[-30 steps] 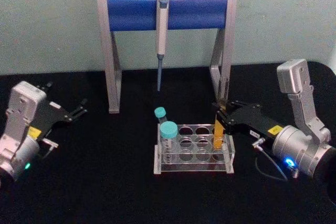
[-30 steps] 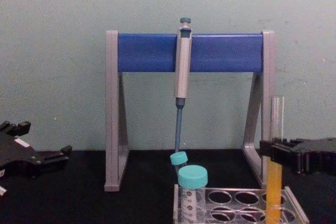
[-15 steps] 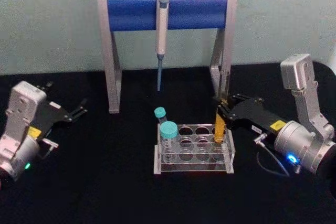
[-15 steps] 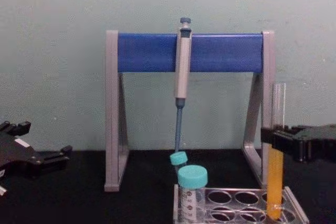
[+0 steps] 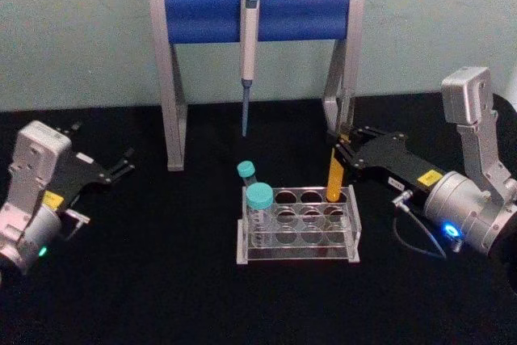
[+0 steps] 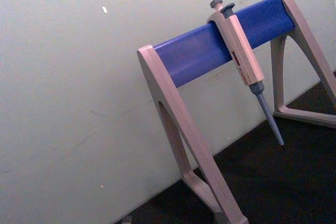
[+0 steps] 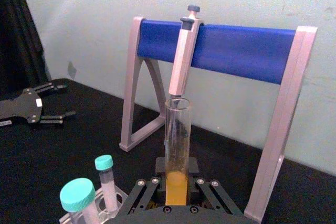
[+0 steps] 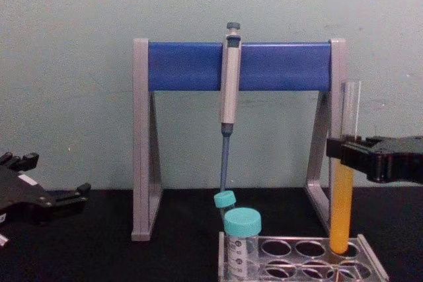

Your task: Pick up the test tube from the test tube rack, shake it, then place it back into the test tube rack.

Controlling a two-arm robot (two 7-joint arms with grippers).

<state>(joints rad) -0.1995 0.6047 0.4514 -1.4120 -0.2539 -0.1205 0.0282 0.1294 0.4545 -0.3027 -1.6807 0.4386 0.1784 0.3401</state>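
The test tube [image 8: 342,196] is clear, glossy glass. The rack [image 5: 297,236] is transparent, shiny plastic. In the rack, the vials [image 5: 258,222] look like clear plastic with smooth teal caps. Behind the rack, the stand [image 5: 257,18] has matt grey legs and a smooth blue bar. The desk [image 5: 161,280] and the right claw [image 5: 339,149] are matt black.

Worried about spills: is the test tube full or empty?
Partly full: orange-yellow liquid fills roughly the lower half of the test tube, held by the right gripper; the rest is clear.
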